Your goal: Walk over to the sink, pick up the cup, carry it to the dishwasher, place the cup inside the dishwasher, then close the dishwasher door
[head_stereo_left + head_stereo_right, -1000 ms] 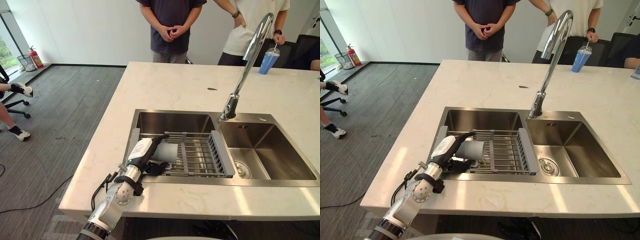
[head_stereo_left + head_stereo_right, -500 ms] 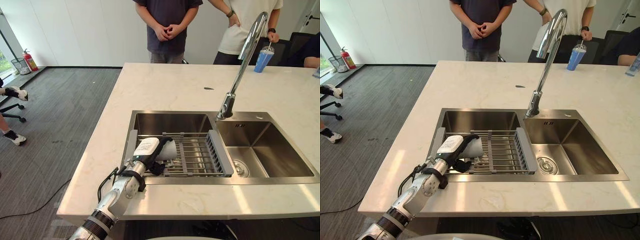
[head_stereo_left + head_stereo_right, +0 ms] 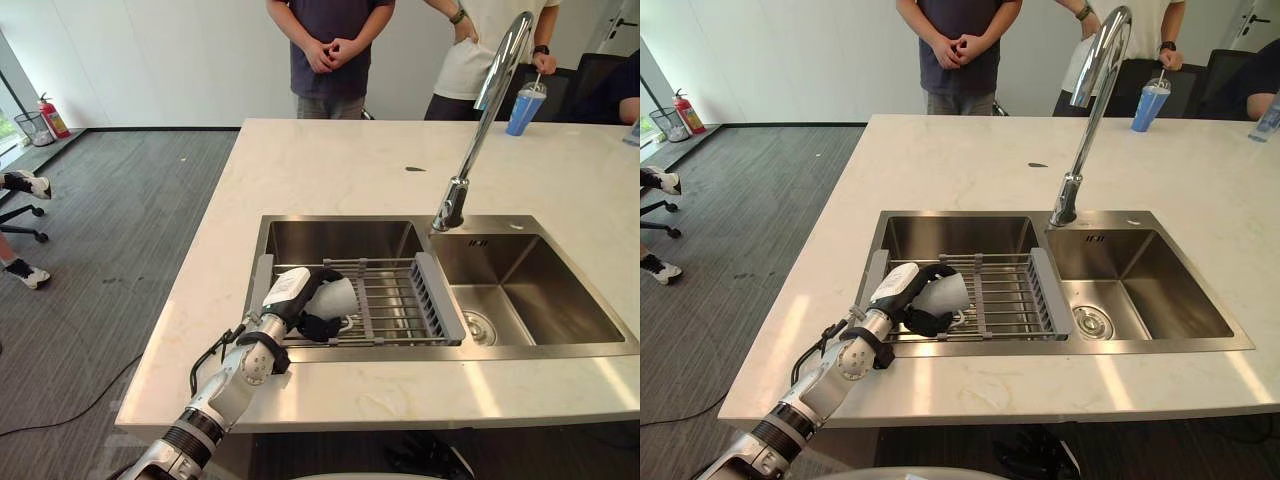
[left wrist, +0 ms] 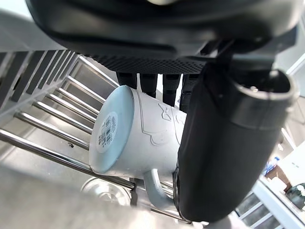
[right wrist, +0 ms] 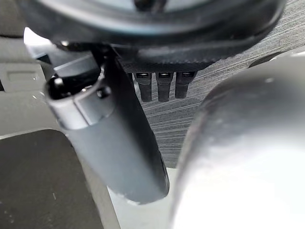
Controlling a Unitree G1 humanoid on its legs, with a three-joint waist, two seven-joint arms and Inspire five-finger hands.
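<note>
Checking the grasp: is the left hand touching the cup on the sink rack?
Touching. In the left eye view the left hand curls its fingers round the cup; the left wrist view shows its thumb against the cup's side.

Cup (image 4: 138,136) partly behind the left hand (image 3: 288,292) (ends of its fingers (image 4: 170,82) hidden); people (image 3: 330,45) cropped at the chest.

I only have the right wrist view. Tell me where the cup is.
Observer: The cup lies on its side on the drain rack in the left basin of the sink.
Operator: Report the left hand.
Observer: The left hand is curled round the cup, thumb beside its handle.
Operator: Check who's nearby.
Observer: A person in a dark shirt and a person in white stand at the far side of the counter.
</note>
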